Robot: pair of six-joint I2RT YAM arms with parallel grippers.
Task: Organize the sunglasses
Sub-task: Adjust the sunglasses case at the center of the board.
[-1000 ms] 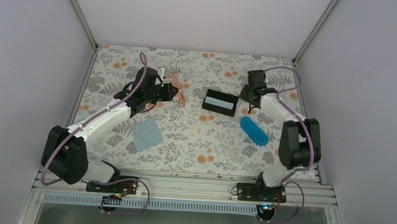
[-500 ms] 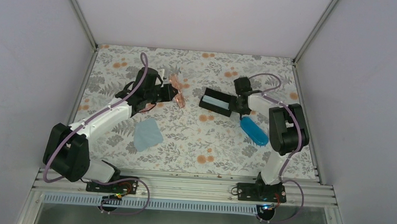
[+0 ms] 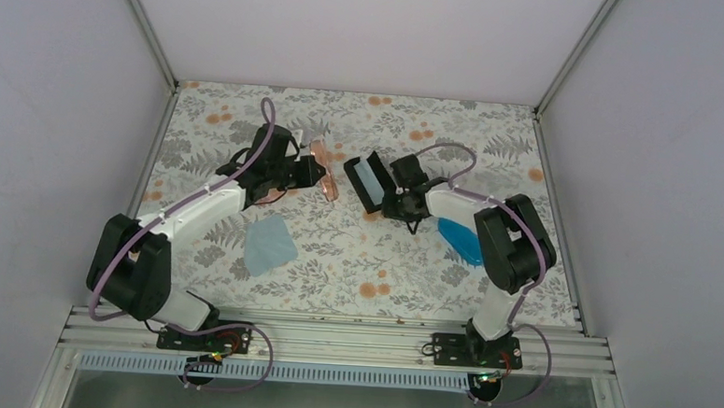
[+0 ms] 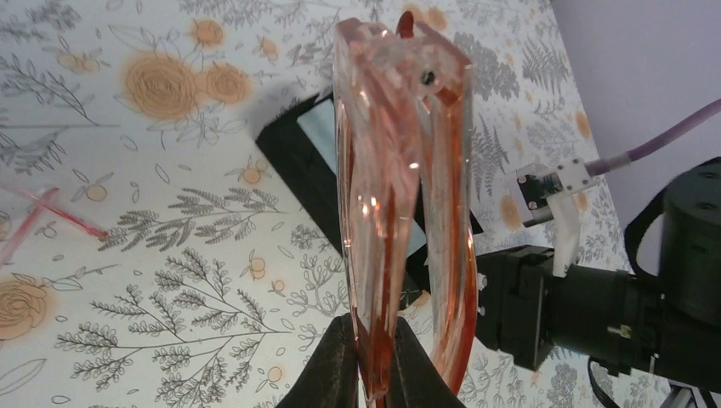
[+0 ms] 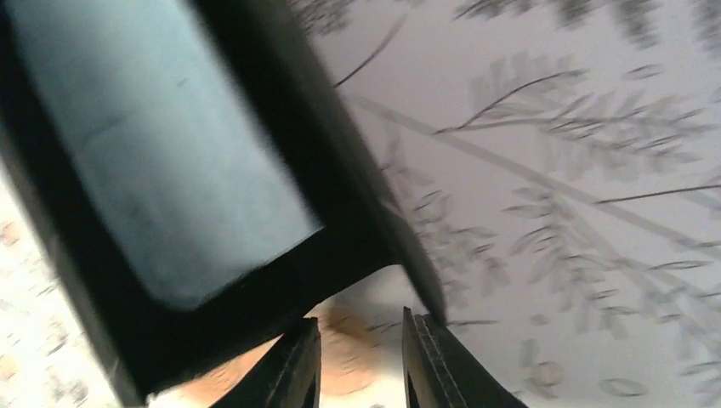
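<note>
The sunglasses (image 3: 324, 169) are pink-red and translucent, and my left gripper (image 3: 306, 174) holds them above the floral cloth at the back middle. In the left wrist view they stand edge-on (image 4: 400, 170) with my left gripper (image 4: 374, 333) shut on the lower rim. My right gripper (image 3: 388, 203) is at the near right corner of a black open case with pale blue lining (image 3: 367, 180). In the right wrist view its jaws (image 5: 361, 330) stand slightly apart with only tablecloth between them. The case (image 5: 170, 170) lies just beyond the fingertips.
A glossy blue oval case (image 3: 459, 239) lies beside the right arm. A light blue cloth (image 3: 269, 244) lies near the left arm. The right wrist (image 4: 595, 314) is close to the sunglasses, with the black case (image 4: 310, 161) between them. Side walls enclose the table.
My right arm has swung left, and the black case has slid left and turned diagonal, close to the sunglasses. My left gripper has kept the sunglasses nearly still.
</note>
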